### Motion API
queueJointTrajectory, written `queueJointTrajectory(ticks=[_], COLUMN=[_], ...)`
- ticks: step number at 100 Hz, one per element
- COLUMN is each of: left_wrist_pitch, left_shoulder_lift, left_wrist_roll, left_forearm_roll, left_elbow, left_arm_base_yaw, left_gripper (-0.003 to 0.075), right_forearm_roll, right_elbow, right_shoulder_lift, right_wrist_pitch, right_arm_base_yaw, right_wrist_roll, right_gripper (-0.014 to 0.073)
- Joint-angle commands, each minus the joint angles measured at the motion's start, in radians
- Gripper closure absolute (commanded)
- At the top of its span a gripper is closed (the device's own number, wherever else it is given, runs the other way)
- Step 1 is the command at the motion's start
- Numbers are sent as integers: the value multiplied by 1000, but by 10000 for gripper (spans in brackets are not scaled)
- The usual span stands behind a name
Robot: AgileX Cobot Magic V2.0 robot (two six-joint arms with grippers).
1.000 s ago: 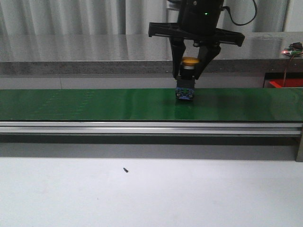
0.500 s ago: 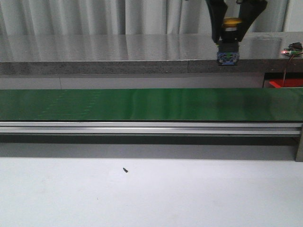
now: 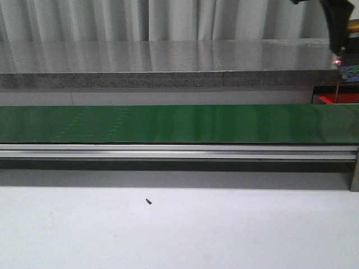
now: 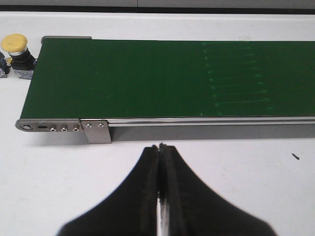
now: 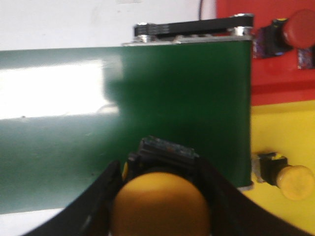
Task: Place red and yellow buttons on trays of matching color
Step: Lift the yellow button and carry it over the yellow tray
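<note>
1. Long green conveyor belt [image 3: 168,123] on a silver aluminium frame: runs across the front view, its surface bare there; a grey stone-look counter [image 3: 157,61] stands behind it and a white table [image 3: 179,230] lies in front.
2. Right black gripper [image 5: 160,196]: fingers pinched on either side of a yellow-capped push button with a black body [image 5: 160,209], held above the belt's end. In the front view the gripper [image 3: 346,39] sits at the upper right edge, largely cut off by the frame, with a sliver of the yellow cap and the blue base of the button showing.
3. Flat yellow tray [image 5: 283,142]: lies beside the belt's end in the right wrist view. One yellow mushroom-head button [image 5: 288,179] stands upright on it.
4. Flat red tray [image 5: 275,59]: adjoins the yellow tray, also beside the belt's end. One red mushroom-head button [image 5: 293,32] lies on it. In the front view only a small red corner [image 3: 336,99] shows.
5. Left black gripper [image 4: 160,196]: fingers pressed together with nothing between them, over the white table near the belt's near rail.
6. Loose yellow-capped button on a black base [image 4: 18,51]: stands upright on the table, just off the other end of the belt, in the left wrist view.
7. Small dark speck [image 3: 148,201]: on the white table in front of the belt; identity cannot be told.
</note>
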Motion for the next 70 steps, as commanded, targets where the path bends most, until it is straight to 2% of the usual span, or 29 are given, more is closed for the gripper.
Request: queueJointTrajectory(ticks=[1, 37, 70], left_wrist_pitch=[-59, -59, -59], left_shoulder_lift=[-2, -2, -2], left_wrist_roll=[-6, -6, -6], left_forearm_roll=[-19, -19, -19], left_elbow=[-25, -25, -25], left_arm_base_yaw=[-7, -7, -7], left_gripper=[740, 740, 740], right_forearm_roll=[-42, -41, -23], right_elbow=[30, 172, 232], right_shoulder_lift=[-107, -248, -257], right_wrist_pitch=[-55, -82, -98], right_arm_base_yaw=[-59, -330, -478], right_wrist_roll=[-23, -50, -69], right_gripper=[344, 344, 349])
